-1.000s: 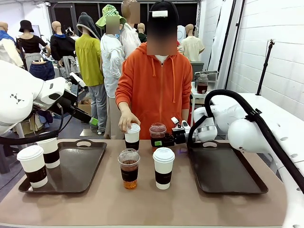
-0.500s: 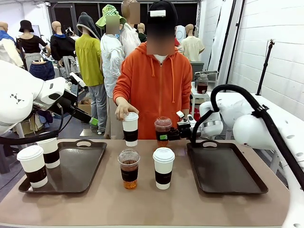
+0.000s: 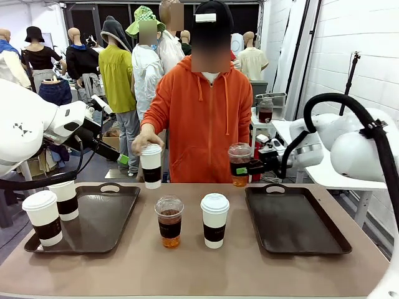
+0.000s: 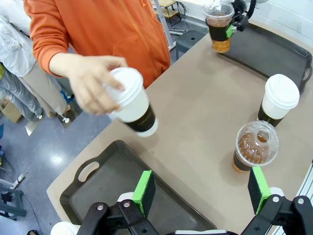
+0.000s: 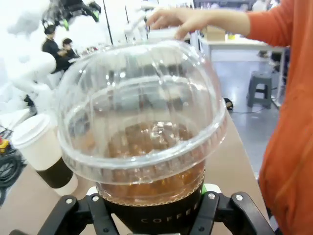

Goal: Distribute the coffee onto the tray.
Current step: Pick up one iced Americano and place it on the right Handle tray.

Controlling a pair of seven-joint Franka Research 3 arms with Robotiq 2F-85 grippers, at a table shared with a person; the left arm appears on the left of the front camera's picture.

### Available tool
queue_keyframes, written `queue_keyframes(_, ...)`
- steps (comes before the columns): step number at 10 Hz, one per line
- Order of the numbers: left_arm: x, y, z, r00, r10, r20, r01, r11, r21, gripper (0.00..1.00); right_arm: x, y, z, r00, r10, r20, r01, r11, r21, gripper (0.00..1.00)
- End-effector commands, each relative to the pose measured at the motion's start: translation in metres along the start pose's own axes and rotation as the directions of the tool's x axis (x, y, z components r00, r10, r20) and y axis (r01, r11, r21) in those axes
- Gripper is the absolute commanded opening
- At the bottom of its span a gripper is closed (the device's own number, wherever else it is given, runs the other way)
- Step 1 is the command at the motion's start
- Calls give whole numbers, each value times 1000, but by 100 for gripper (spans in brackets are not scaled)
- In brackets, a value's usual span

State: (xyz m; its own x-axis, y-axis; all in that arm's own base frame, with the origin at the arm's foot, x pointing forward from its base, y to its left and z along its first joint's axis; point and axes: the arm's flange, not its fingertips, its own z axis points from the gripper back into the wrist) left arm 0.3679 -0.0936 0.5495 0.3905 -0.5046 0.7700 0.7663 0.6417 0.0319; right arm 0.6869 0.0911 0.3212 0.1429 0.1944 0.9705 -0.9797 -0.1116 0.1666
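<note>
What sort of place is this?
Probably a robotics lab, not a café: a white robot arm holds a dome-lidded cup at a table with two dark trays, by a white block wall.

A white paper cup (image 3: 42,218) with a white lid and dark band stands upright at the near left of the left tray (image 3: 124,215), with a second paper cup (image 3: 65,199) just behind it. In the middle of the bench (image 3: 280,268) stand a clear dome-lidded cup (image 3: 169,221) of brown liquid and, to its right, a third paper cup (image 3: 214,220). A fourth paper cup (image 3: 150,166) is held in the air in a person's hand (image 3: 142,138). The right gripper (image 3: 244,168) holds the other clear cup (image 3: 239,164) upright in the air.
</note>
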Motion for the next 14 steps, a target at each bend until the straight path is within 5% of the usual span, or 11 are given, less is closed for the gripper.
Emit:
queue_keyframes(1,-2,2,-1,1000,5,5,-5,1000,-8,100,-4,31,24,1000,-2,2,2,1000,-6,62)
queue_keyframes(5,-2,2,-1,1000,5,5,-5,1000,-8,100,-35,59,74,999,16,43,-14,998,-68,62)
queue_keyframes(14,-2,2,-1,1000,5,5,-5,1000,-8,100,-66,43,77,999,26,23,-25,999,-39,62)
